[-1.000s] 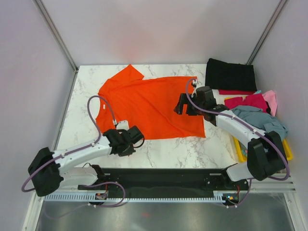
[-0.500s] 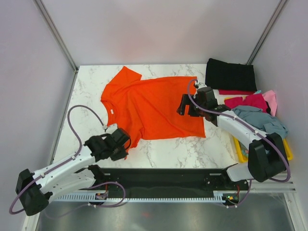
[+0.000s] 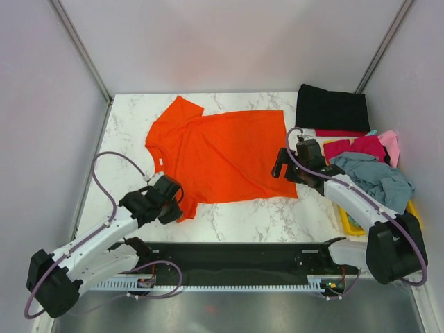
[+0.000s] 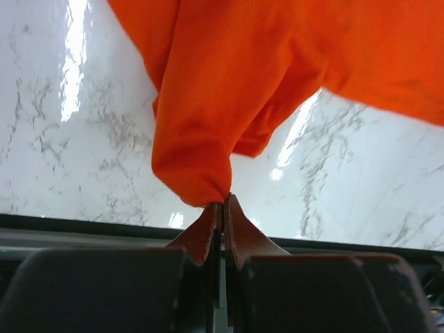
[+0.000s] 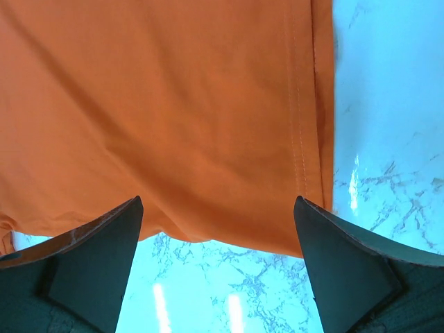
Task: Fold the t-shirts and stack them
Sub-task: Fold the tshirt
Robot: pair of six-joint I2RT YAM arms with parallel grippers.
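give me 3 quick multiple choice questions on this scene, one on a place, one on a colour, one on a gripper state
1. Where is the black shirt?
A. far right of the table
B. near left corner
C. the middle

2. What colour is the shirt spread out mid-table?
A. pink
B. orange
C. grey

3. How is the left gripper?
A. wide open
B. shut on nothing
C. shut on the orange shirt

Answers:
1 A: it lies folded by the far right corner.
2 B: bright orange cloth covers the middle.
3 C: the left wrist view shows the jaws pinching a bunch of orange cloth.
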